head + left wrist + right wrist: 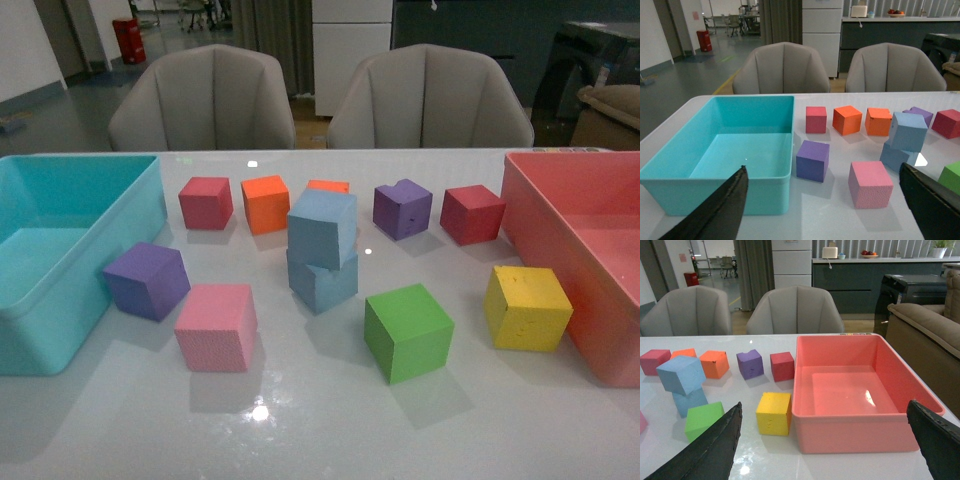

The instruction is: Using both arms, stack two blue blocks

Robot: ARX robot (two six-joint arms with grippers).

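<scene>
Two light blue blocks stand stacked in the middle of the white table. The upper blue block (322,227) sits skewed and tilted on the lower blue block (322,281). The stack also shows in the left wrist view as upper block (908,131) over lower block (895,156), and in the right wrist view as upper block (681,374) over lower block (690,401). Neither arm appears in the front view. My left gripper (825,205) is open, well back from the stack, with nothing between its fingers (722,207). My right gripper (825,445) is open and empty near the pink bin.
A turquoise bin (60,300) stands at the left, a pink bin (560,230) at the right. Around the stack lie purple (147,281), pink (216,327), green (407,331), yellow (527,307), red (206,203), orange (265,204), second purple (402,209) and second red (471,214) cubes. Two chairs stand behind the table.
</scene>
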